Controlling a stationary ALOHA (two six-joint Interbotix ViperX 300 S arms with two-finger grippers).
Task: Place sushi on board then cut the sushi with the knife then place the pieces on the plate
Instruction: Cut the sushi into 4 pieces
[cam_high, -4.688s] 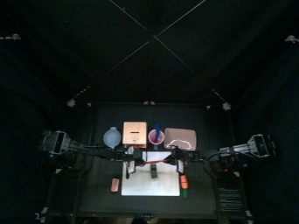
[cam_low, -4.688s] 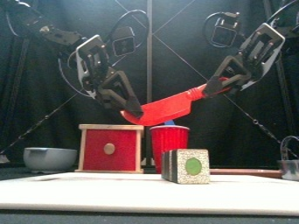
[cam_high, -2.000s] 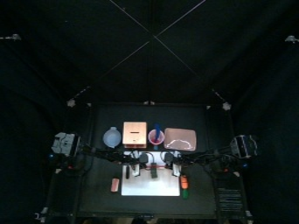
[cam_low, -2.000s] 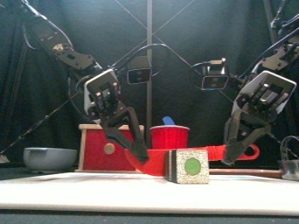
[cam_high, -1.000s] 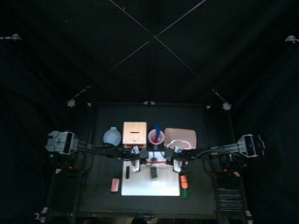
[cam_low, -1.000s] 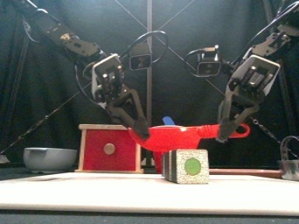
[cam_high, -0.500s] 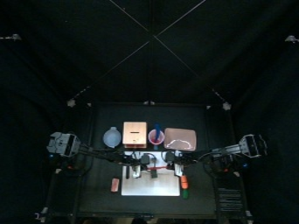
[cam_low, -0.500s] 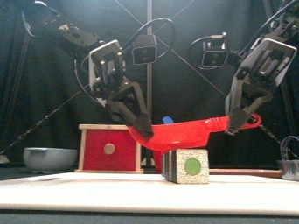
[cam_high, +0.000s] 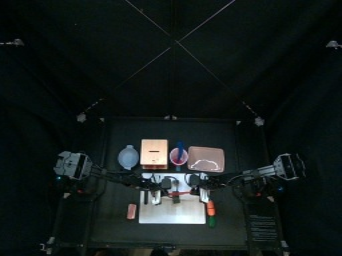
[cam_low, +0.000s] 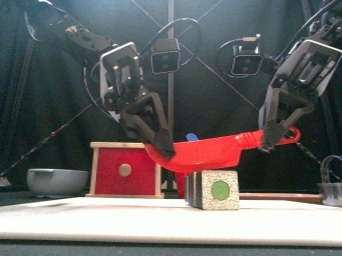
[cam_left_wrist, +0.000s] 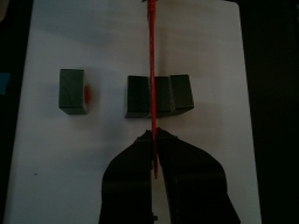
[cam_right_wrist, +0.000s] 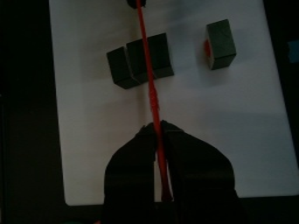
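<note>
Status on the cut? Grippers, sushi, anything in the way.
Left gripper and right gripper shut on red knife, tilted above sushi. One piece apart on white board. Nothing in between.

Black table (cam_high: 134, 132). Back row, left to right: blue-grey bowl (cam_high: 127, 157), wooden box (cam_high: 152, 152), red cup (cam_high: 178, 155), pink tray (cam_high: 205, 157). White board (cam_high: 174, 216) near front, middle. Small red toy (cam_high: 132, 210) just left of board. Orange toy (cam_high: 210, 209) at board's right edge; on or off board unclear.
</note>
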